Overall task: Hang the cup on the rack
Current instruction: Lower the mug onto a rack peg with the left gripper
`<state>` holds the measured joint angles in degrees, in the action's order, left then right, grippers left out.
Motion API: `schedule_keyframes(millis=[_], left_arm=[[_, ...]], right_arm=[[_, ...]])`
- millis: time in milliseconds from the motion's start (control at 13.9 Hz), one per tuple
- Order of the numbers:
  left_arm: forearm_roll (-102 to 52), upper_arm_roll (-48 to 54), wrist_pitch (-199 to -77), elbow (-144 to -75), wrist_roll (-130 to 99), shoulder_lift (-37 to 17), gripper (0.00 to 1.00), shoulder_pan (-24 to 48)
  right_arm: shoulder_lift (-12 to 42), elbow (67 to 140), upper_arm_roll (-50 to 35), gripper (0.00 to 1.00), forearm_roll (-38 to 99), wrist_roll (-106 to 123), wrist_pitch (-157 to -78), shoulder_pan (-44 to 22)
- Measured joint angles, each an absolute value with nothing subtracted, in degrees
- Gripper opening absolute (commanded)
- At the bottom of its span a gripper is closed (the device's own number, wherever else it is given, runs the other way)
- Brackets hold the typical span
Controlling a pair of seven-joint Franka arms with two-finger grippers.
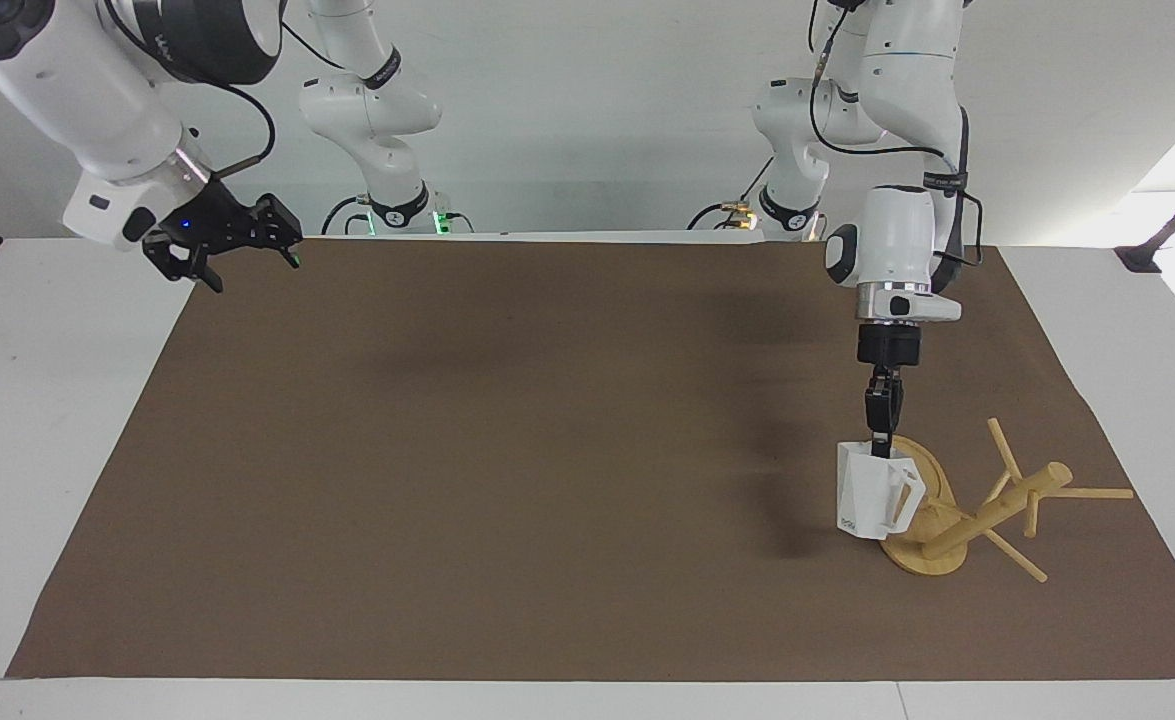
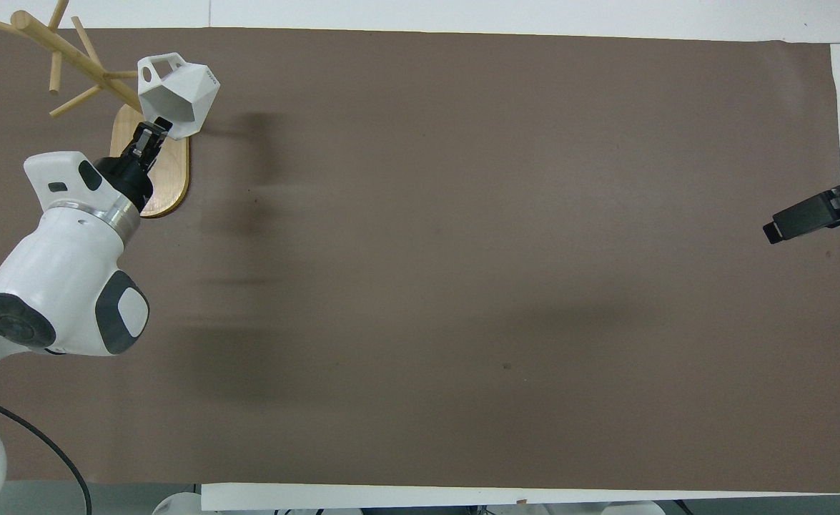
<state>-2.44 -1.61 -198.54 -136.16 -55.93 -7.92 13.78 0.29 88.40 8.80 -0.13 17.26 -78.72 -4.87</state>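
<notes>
Facing view: cup (image 1: pixel 872 493) mark unreadable.

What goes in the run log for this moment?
left gripper: shut on cup, over rack base | right gripper: open, moving away | cup unhung

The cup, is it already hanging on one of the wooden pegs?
No. The left claw is shut on the cup's rim and holds it in the air over the rack's base, with no peg through its handle.
</notes>
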Motion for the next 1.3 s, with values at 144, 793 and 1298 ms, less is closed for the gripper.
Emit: schedule_keyframes(millis=[144, 793, 1298], left_arm=[[-2.44, -1.55, -198.54, -135.52, -55.93, -9.18, 0.0, 13.17], [-2.49, -1.39, -198.36, -135.82, -60.02, -10.11, 0.0, 10.04], [-2.36, -1.23, -190.65, -133.09, -60.34, -11.99, 1.0, 7.46]], right_arm=[[0.04, 88.74, 9.05, 1.0, -1.12, 14.74, -78.49, -4.71], [-0.08, 89.89, 4.58, 1.0, -1.2, 5.95, -80.04, 0.11], [-0.4, 89.88, 3.72, 1.0, -1.2, 5.8, -79.88, 0.41]])
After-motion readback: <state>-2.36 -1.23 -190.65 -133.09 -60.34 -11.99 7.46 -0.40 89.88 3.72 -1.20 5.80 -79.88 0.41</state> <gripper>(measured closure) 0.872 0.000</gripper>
